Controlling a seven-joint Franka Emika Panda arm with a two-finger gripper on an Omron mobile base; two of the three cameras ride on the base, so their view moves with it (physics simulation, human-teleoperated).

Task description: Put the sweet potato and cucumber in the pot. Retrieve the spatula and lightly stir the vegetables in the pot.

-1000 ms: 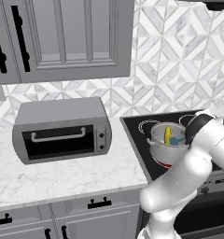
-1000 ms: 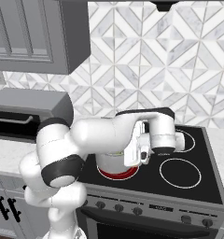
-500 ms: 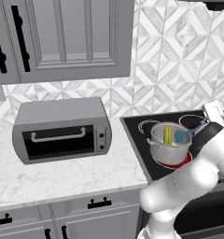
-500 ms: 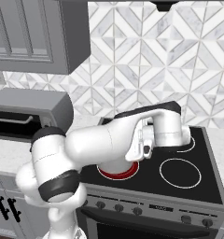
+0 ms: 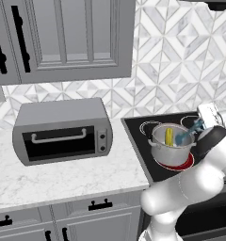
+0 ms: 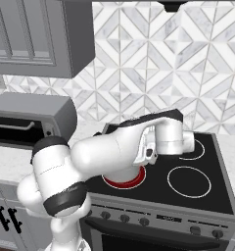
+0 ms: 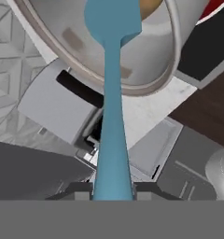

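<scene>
Clamped between my two fingertips, the gripper (image 7: 113,190) holds the handle of the spatula (image 7: 113,93), one dark tip pressed against each side of the slim blue shaft. From my hand the handle runs straight ahead and widens into the flat head, which reaches over the rim and into the pot (image 7: 132,60). Just past the head, to its right, an orange-brown patch shows inside the pot; I take it for the sweet potato (image 7: 149,5), though only a sliver of it is in sight. The shiny inner wall curves around the head on both sides.

From the left base camera, the spatula (image 5: 186,135) leans out of the pot (image 5: 171,150) toward my wrist, its head down among the contents and its handle rising toward my hand at the far right. The cucumber (image 5: 169,137) stands tilted inside the pot, just beside the spatula, its yellow-green length showing above the rim. The pot sits on a glowing red burner (image 5: 176,163) of the black stove (image 5: 138,136), which lies directly under my forearm.

From the right base camera, my arm hides the pot, and the red burner (image 6: 127,180) peeks out beneath it.

Farther from my hand, beyond the pot on the marble counter (image 5: 63,179), stands the grey toaster oven (image 5: 63,129), close beside the stove. Grey cabinets (image 5: 63,37) hang above it.
</scene>
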